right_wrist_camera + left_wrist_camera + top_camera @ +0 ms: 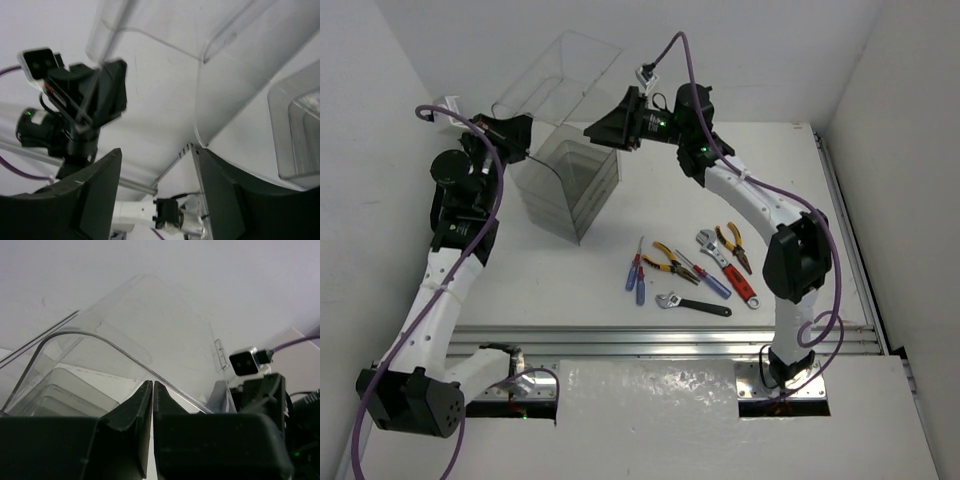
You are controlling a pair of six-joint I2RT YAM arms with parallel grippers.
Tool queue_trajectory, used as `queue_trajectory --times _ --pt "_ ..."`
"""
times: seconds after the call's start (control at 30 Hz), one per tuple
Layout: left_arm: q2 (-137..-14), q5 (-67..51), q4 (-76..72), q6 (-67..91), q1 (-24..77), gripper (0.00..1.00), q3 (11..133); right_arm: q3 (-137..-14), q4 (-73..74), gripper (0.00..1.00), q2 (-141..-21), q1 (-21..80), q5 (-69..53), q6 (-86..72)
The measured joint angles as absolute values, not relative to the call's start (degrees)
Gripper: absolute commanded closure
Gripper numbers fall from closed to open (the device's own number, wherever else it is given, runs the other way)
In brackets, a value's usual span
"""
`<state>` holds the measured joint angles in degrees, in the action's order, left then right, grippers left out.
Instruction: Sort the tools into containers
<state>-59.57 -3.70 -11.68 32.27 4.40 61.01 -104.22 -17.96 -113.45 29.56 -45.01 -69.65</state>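
The clear smoky box (570, 180), with stacked trays inside, stands at the back left with its lid (565, 65) raised. My left gripper (523, 143) is shut at the box's left rim; in the left wrist view (152, 383) nothing shows between its jaws. My right gripper (590, 129) is open at the box's right top edge, and the lid's edge (200, 100) runs down near its right finger (215, 190). The tools lie right of centre: blue-handled screwdriver (640, 283), yellow pliers (665, 262), orange pliers (733, 247), red-handled wrench (732, 275), black-handled wrench (698, 305).
White walls close in on the left, back and right. A metal rail (660, 340) runs along the near table edge. The trays show in the left wrist view (65, 390) and the right wrist view (295, 135). The left wrist and its camera (75, 95) face my right gripper.
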Motion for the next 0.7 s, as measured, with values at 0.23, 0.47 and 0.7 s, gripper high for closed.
queue_trajectory --times 0.23,0.47,0.7 --pt "-60.8 1.0 -11.8 31.9 4.0 0.94 62.9 -88.2 -18.3 0.13 -103.9 28.1 -46.2 -67.0" --pt "-62.7 4.9 -11.8 31.7 3.3 0.94 67.6 -69.5 -22.6 0.01 -90.0 23.9 -45.1 -64.7" --pt "-65.3 8.4 -11.7 31.3 2.1 0.89 71.3 -63.0 -13.0 0.01 -83.7 21.6 -39.5 -55.0"
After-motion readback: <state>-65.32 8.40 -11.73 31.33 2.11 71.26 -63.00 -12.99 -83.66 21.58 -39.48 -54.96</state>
